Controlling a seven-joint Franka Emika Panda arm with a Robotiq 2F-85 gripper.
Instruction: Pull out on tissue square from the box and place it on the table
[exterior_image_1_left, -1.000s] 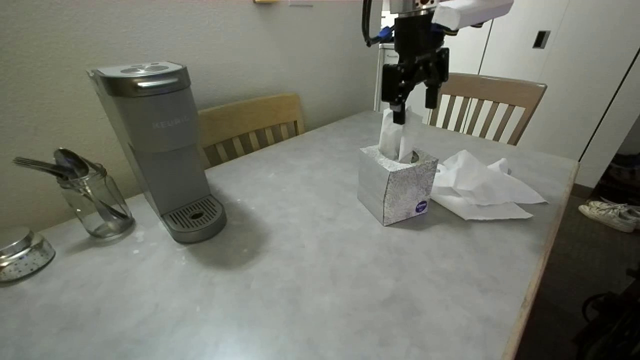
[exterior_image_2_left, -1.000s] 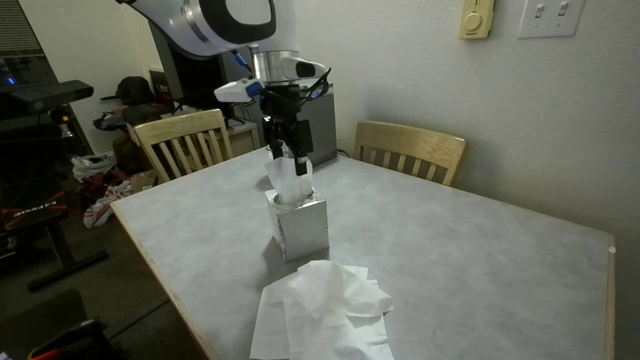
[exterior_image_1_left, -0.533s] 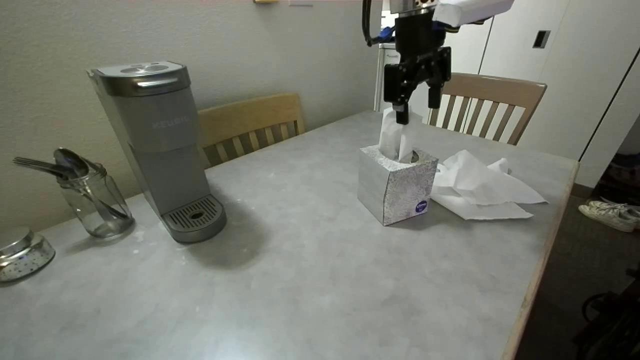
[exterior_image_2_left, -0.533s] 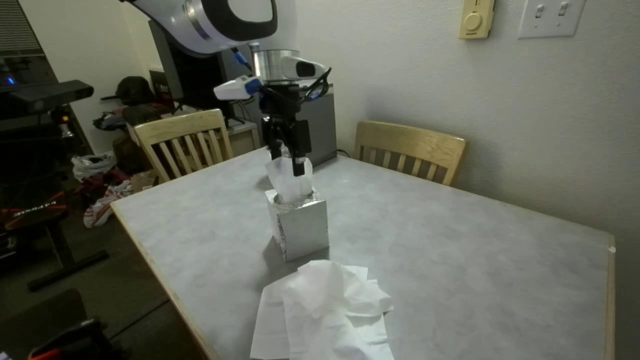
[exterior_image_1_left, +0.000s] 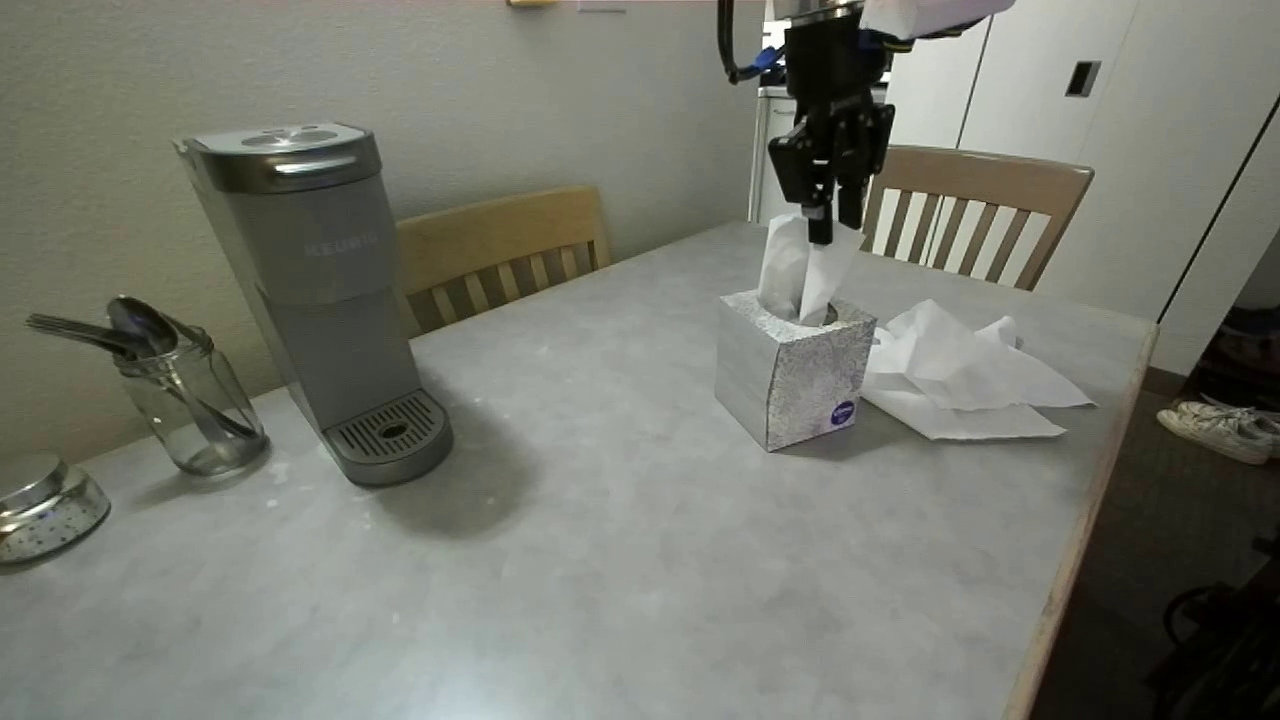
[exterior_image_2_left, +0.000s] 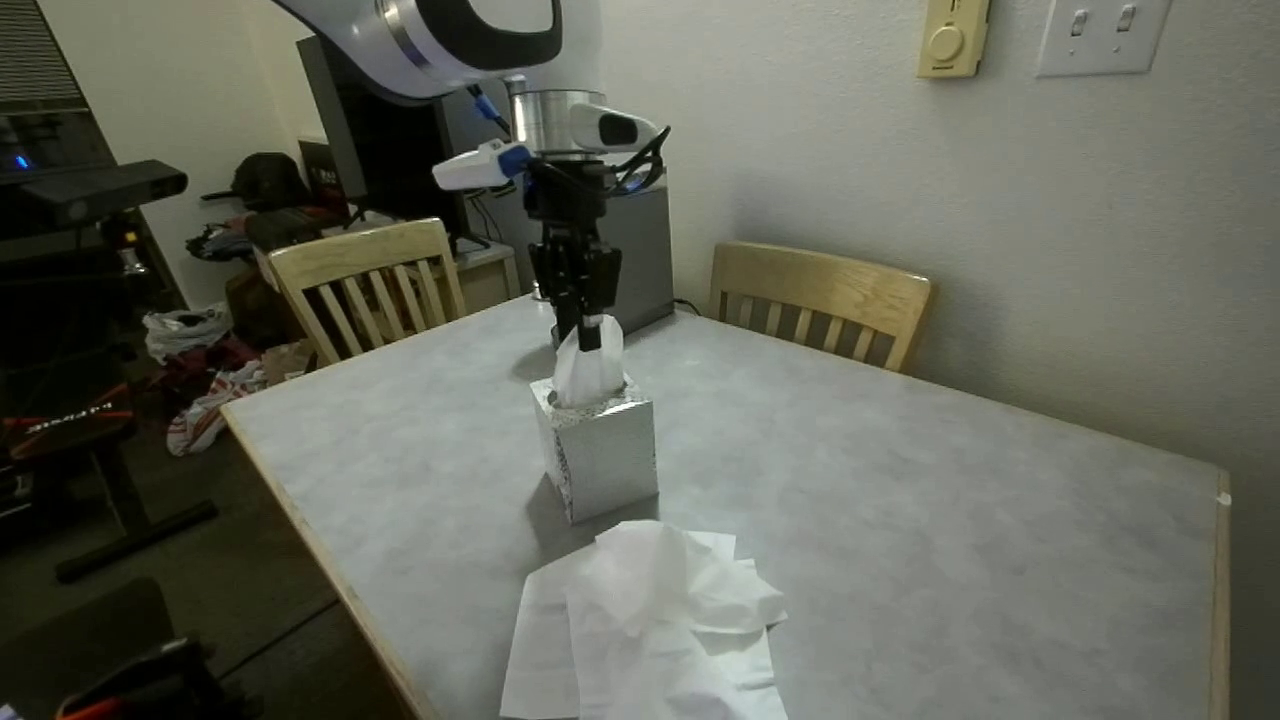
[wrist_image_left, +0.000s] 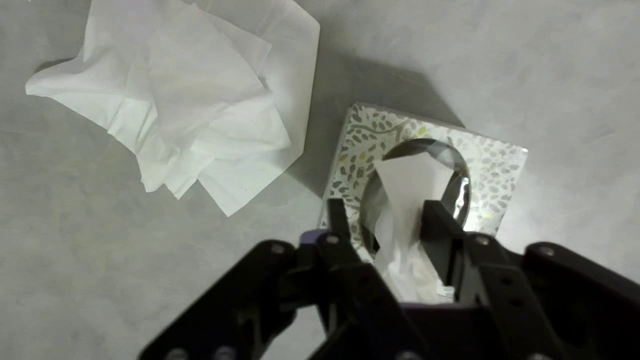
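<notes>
Since tissue (wrist_image_left: 407, 195) stands up out of box (exterior_image_1_left: 795, 375), gripper (wrist_image_left: 385, 210) straddles it from above; partly spread, no pinch yet; box sits upright on table (exterior_image_1_left: 600, 500), presumably so pull can run straight up; loose tissues (exterior_image_2_left: 660, 630) near box likely mark where tissue goes.

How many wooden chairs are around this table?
3: the wall-side chair, in both exterior views; a second chair at one end; a third chair opposite that one. Others may be hidden.
</notes>
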